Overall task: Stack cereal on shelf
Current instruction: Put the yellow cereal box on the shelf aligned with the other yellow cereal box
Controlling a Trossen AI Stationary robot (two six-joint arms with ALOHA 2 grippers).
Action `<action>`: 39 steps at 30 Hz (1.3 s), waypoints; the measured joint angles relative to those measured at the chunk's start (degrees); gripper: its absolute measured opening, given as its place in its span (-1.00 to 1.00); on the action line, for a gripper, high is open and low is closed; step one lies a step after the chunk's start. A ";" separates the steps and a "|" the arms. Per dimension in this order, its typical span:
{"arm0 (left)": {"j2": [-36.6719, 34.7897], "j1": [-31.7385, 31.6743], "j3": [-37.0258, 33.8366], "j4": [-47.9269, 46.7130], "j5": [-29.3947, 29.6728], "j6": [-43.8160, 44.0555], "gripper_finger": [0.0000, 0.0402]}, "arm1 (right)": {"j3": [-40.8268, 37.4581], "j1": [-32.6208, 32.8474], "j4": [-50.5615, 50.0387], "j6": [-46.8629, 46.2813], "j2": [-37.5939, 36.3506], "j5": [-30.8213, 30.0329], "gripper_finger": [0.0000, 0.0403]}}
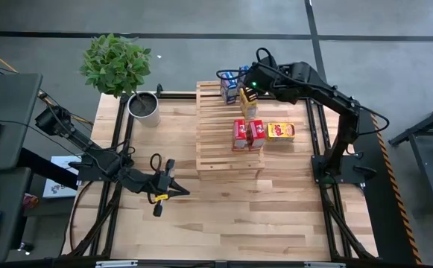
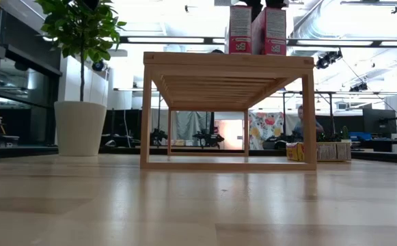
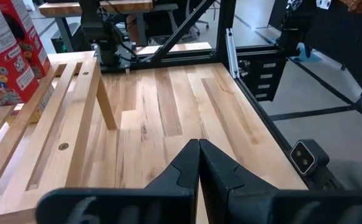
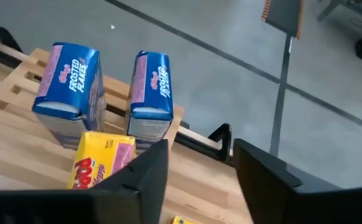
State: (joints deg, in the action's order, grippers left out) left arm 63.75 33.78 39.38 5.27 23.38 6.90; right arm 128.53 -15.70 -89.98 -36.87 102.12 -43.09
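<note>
The right claw [image 1: 251, 91], its fingers apart around nothing, hangs by the yellow box [image 1: 247, 102] standing on the shelf [image 1: 215, 152] upper middle, while the closed left claw [image 1: 164, 187] waits lower left.

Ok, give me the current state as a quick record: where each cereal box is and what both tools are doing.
blue boxes: two, upright side by side at the shelf's far end
yellow box on shelf: upright, next to the blue pair, under the right tool
red boxes: two, upright on the shelf's right edge
second yellow box: on its side on the tabletop, right of the shelf
right tool: open above the shelf's far end
left tool: shut, waiting left of the shelf
</note>
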 joint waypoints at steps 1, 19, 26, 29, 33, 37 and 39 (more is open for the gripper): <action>0.00 0.00 0.00 -0.02 0.00 0.15 -1.00 | -0.53 0.00 0.16 0.59 -0.30 -0.15 -0.24; 0.00 -0.07 0.00 3.66 4.74 -1.53 -1.00 | -71.69 4.46 27.19 -19.90 -54.70 -3.57 -0.99; 0.00 -0.07 0.00 3.59 4.72 -1.53 -1.00 | -98.50 0.41 58.63 -18.13 -59.30 2.37 -1.00; 0.00 -0.07 0.00 3.59 4.72 -1.57 -1.00 | -105.33 -3.63 71.00 -16.21 -58.18 9.33 -1.00; 0.00 -0.07 0.00 3.57 4.72 -2.49 -1.00 | -107.95 -8.40 77.55 -15.24 -56.13 13.47 -1.00; -0.01 -0.07 0.00 3.55 4.72 -2.57 -1.00 | -108.04 -10.80 79.47 -15.48 -51.63 17.46 -1.00; 0.00 -0.07 0.00 3.54 4.72 -2.58 -1.00 | -108.04 -11.45 80.41 -14.57 -48.54 19.44 -1.00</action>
State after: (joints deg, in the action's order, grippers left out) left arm 63.75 33.71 39.38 8.82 28.10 4.32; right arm 20.49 -27.16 -9.58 -51.44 53.58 -23.65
